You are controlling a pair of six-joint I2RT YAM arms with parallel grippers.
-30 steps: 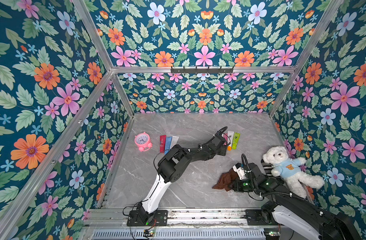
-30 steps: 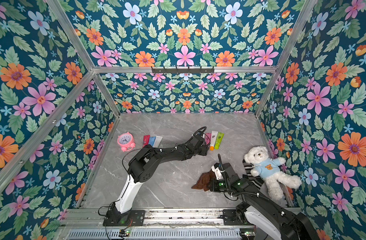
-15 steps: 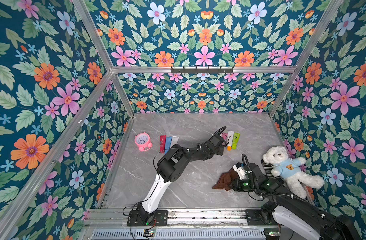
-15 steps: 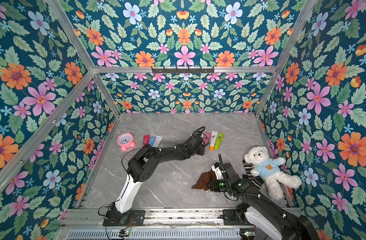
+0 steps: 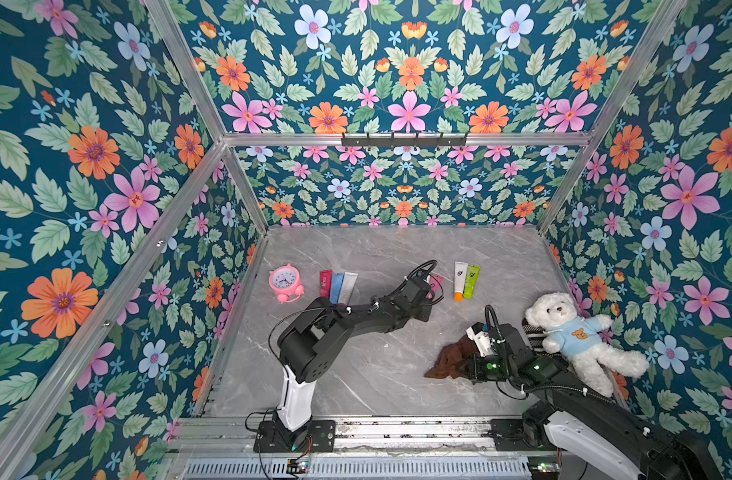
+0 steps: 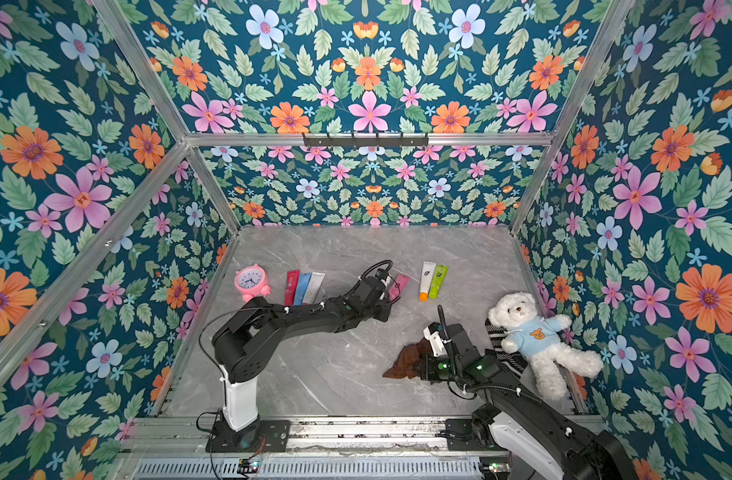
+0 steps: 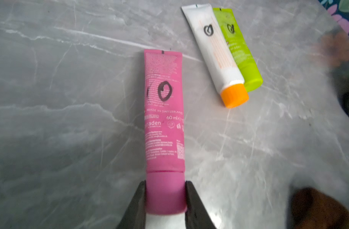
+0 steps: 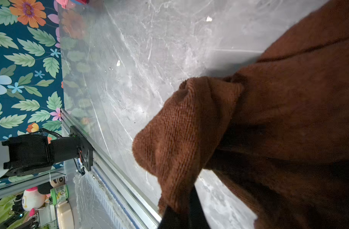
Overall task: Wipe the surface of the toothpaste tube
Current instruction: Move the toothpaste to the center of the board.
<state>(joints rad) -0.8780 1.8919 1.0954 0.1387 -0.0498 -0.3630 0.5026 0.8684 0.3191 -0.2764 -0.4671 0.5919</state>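
left gripper (image 7: 165, 187) was spread a sec ago; now its jaws pinch the cap of the pink plastic toothpaste tube (image 7: 164, 119), which is held just above the grey marble tabletop (image 7: 60, 119), mid-back. so the tube looks secured for wiping. right gripper (image 8: 182, 213) is pressed together on the brown terry cloth (image 8: 248, 128), well apart from it. floral walls (image 5: 106, 166) all around.

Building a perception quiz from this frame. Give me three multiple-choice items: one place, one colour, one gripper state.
1. The green tube lies:
A) beside the white tube
B) on the pink tube
C) alone, nothing near

2. The white tube's cap is:
A) blue
B) orange
C) black

3. The left gripper is:
A) open, empty
B) open around the white tube
C) shut on the pink tube

Key: 1A, the two lie side by side; 2B, orange shows in the left wrist view; 3C, its fingers pinch that tube's capped end from both sides.
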